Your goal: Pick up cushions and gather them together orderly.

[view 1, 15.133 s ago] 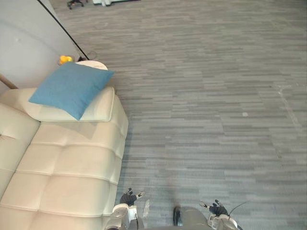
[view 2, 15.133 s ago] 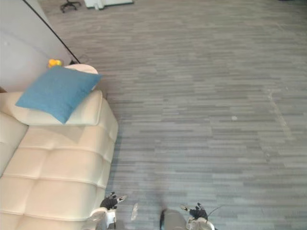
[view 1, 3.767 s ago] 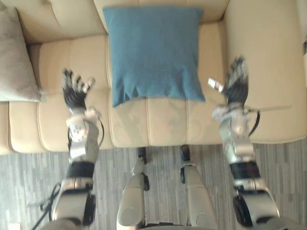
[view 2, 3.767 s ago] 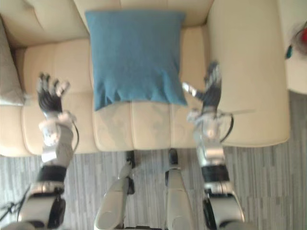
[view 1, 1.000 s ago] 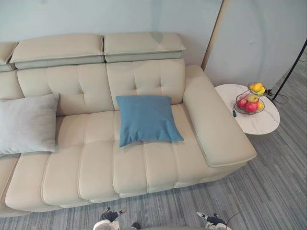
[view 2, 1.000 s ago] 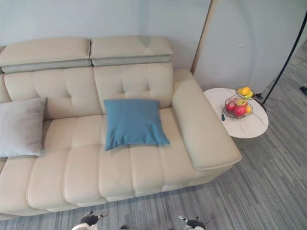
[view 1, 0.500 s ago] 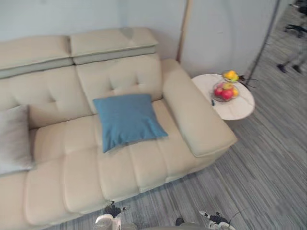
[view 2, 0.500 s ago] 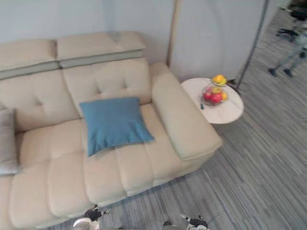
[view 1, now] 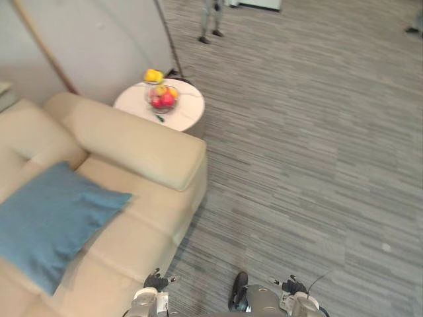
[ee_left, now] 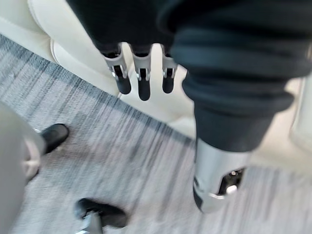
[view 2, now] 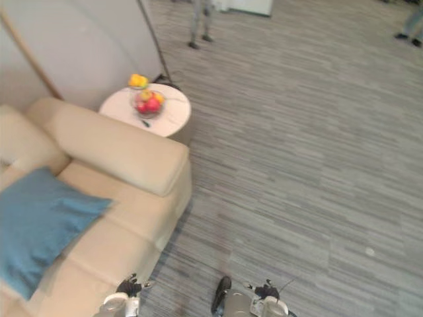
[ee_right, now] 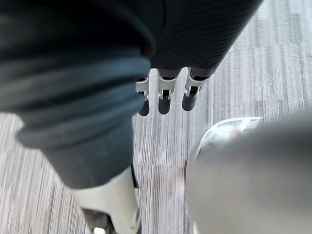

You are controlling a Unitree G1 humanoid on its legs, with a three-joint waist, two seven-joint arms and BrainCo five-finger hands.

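Observation:
A blue cushion (view 1: 51, 221) lies flat on the seat of the cream sofa (view 1: 135, 148), at the left of the eye views, just inside the armrest. My left hand (view 1: 156, 282) hangs low at the bottom edge, close to the sofa's front corner. Its fingers (ee_left: 142, 80) are straight and hold nothing, with the sofa's base and the floor past them. My right hand (view 1: 293, 286) hangs low over the grey floor, and its fingers (ee_right: 165, 100) are straight and empty too. Both hands are well apart from the cushion.
A round white side table (view 1: 182, 115) with a bowl of fruit (view 1: 160, 98) stands beyond the sofa's armrest, by a pale wall panel. A thin black pole (view 1: 168, 39) rises behind it. A person's legs (view 1: 210, 16) stand far off on the grey striped floor (view 1: 297, 152).
The camera has swung to the right: the sofa and blue cushion now sit at the left edge, and the grey cushion has left the picture. Both hands still hang low and empty.

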